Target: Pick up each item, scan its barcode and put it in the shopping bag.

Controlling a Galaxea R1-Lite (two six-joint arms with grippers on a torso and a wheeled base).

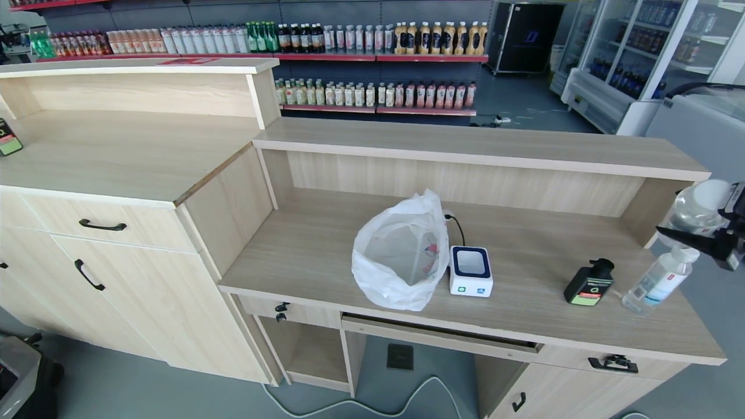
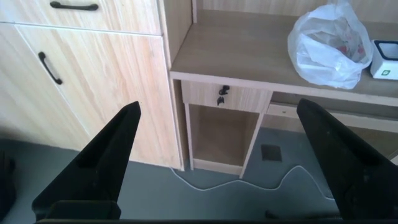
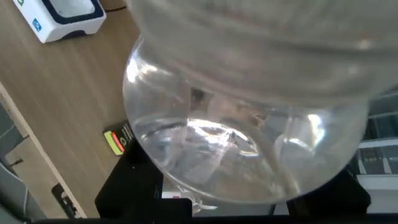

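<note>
While a clear bottle [image 3: 242, 137] is held clamped in the right gripper [image 1: 713, 233] above the right end of the counter [image 1: 314, 250], the scanner [image 1: 471, 270] and shopping bag [image 1: 398, 256] are placed well to its left, and the left gripper [image 2: 217, 162] is seen spread open and empty.

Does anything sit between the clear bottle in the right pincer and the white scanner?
A black pump bottle stands on the wooden counter between them, beside a second clear bottle; both sit lower than the held clear bottle.
</note>
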